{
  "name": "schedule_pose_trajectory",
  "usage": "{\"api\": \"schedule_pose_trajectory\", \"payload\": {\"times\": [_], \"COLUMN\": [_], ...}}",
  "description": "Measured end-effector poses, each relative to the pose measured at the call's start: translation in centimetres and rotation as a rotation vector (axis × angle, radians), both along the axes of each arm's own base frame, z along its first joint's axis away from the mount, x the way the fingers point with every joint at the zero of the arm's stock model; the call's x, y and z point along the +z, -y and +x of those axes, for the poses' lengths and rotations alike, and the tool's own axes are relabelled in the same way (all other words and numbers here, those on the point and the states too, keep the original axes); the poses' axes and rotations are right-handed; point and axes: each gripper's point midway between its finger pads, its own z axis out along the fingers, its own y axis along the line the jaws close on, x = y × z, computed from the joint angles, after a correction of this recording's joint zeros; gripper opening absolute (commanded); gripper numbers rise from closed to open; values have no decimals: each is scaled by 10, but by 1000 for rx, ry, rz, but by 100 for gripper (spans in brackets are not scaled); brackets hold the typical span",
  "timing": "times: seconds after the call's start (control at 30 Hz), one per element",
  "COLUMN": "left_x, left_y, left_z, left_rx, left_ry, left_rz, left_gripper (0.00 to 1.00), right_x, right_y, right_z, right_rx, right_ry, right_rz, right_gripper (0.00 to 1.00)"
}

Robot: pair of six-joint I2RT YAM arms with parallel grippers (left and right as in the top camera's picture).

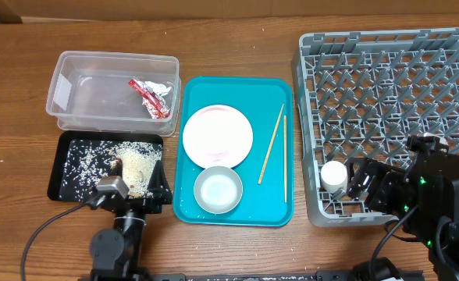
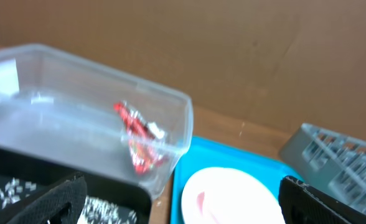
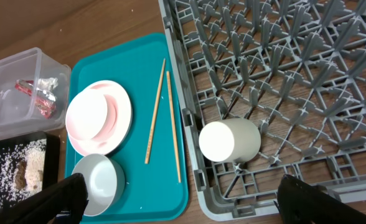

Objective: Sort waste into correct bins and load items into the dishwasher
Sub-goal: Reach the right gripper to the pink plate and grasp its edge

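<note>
Right gripper (image 3: 183, 191) spread wide, empty, over grey plastic lattice dish rack (image 3: 276, 93).
Thin light wooden chopsticks (image 3: 155, 112) lie flat: light, stiff, roll-prone, so pinch mid-length, I'd judge.

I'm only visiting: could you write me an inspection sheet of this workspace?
Surface: wooden table.
Job's things: red wrapper in clear tub; rice and scraps in black tray; plate, bowl, chopsticks on teal tray; cup in grey rack.
Clutter: nothing seen.
Grippers: left jaws open, empty, at the black tray's corner; right jaws open, empty, beside the cup.
Cables: black cable trailing from each arm.
Surroundings: cardboard wall behind the table.
</note>
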Motion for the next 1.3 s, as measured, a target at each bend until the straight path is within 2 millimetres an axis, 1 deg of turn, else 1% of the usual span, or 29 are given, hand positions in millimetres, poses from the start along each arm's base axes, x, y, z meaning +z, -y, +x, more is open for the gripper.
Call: {"api": "schedule_pose_trajectory", "payload": {"times": [0.07, 0.1, 0.77, 0.87, 0.9, 0.93, 1.0, 1.1, 1.17, 1.2, 1.27, 1.3], "left_x": [-17, -18, -18, -18, -18, -18, -18, -17, -17, -17, -17, -17], "left_y": [0, 0, 0, 0, 0, 0, 0, 0, 0, 0, 0, 0], "left_z": [2, 2, 2, 2, 2, 2, 2, 2, 2, 2, 2, 2], "left_rx": [0, 0, 0, 0, 0, 0, 0, 0, 0, 0, 0, 0], "left_ry": [-33, -31, -29, -29, -29, -29, -29, -28, -28, -28, -28, -28], "left_rz": [3, 2, 2, 3, 3, 3, 3, 3, 3, 3, 2, 2], "left_gripper": [100, 100, 100, 100, 100, 100, 100, 100, 100, 100, 100, 100], "right_x": [0, 0, 0, 0, 2, 6, 21, 33, 29, 24, 7, -10], "right_y": [0, 0, 0, -5, -10, -14, -29, -52, -66, -74, -91, -104], "right_z": [0, 0, 0, -1, 0, 3, 12, 18, 20, 21, 27, 32], "right_rx": [0, 1, 1, 16, 29, 41, 92, 185, 239, 265, 314, 347], "right_ry": [0, 0, 0, -5, 1, 19, 82, 112, 75, 40, -48, -121], "right_rz": [0, -1, 0, 28, 49, 68, 137, 228, 258, 265, 261, 244], "right_gripper": [100, 100, 100, 100, 100, 95, 91, 95, 95, 95, 94, 89]}}
